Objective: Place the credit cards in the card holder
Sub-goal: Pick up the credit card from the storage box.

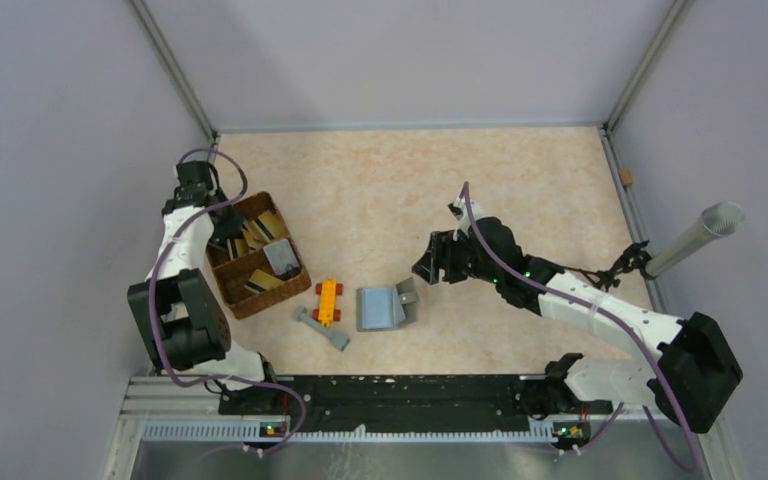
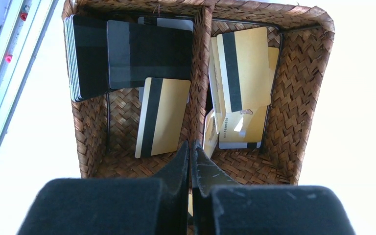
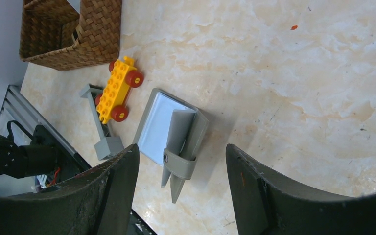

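1. Your left fingers (image 2: pixel 178 164) are closed tight together, with their tips over the middle divider of the woven tray (image 2: pixel 293 98). The tray sits by the left edge of the counter (image 1: pixel 520 180).
2. The credit cards (image 2: pixel 162 115) lie in that tray. In 1 compartment a dark stack leans at the wall, with a dark card and a gold card beside it. In the other compartment several gold cards overlap.
3. Your right fingers (image 3: pixel 120 181) stand wide open and grip nothing. They hang above the counter, near the right side of the card holder.
4. The card holder (image 3: pixel 159 125) lies around the middle of the counter's near edge. It is partly open, its blue-grey inside shows, and 1 flap with a snap strap is raised.
5. Between the card holder and the tray, a yellow toy brick car (image 3: pixel 115 88) with red wheels and a grey piece (image 3: pixel 100 137) lie side by side.
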`<state>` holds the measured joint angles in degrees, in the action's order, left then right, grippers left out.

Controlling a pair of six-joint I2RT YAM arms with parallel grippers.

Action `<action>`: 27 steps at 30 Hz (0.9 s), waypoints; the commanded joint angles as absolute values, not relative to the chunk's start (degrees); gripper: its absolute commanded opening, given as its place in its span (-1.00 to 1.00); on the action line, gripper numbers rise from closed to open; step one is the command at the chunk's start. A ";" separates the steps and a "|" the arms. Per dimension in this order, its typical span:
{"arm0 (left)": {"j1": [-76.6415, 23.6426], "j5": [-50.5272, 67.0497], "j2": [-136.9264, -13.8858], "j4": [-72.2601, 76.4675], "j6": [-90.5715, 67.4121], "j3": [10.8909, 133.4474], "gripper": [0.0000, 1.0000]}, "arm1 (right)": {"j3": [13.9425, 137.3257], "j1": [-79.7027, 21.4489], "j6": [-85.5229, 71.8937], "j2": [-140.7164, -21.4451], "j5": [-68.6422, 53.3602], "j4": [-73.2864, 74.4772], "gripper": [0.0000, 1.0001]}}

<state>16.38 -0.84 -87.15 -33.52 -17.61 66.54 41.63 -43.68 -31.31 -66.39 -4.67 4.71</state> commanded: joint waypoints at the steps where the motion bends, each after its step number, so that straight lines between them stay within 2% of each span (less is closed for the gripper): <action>1: 16.26 -0.33 -87.08 -33.66 -16.57 68.03 -1.00 | 41.49 -43.15 -31.72 -65.97 -5.10 2.81 0.29; 6: 16.25 5.57 -87.80 -32.74 -16.26 68.12 -0.92 | 41.16 -43.15 -31.72 -65.70 -4.92 2.90 0.29; 13: 16.26 2.01 -89.80 -34.71 -16.17 69.04 -0.58 | 40.96 -43.16 -31.72 -65.35 -4.92 2.81 0.29; 18: 16.26 0.46 -90.97 -35.62 -16.02 69.42 -0.42 | 40.78 -43.02 -31.73 -64.97 -4.94 2.91 0.29; 27: 16.26 4.84 -93.21 -35.10 -15.47 69.70 -0.18 | 40.35 -42.90 -31.72 -64.17 -4.87 2.92 0.29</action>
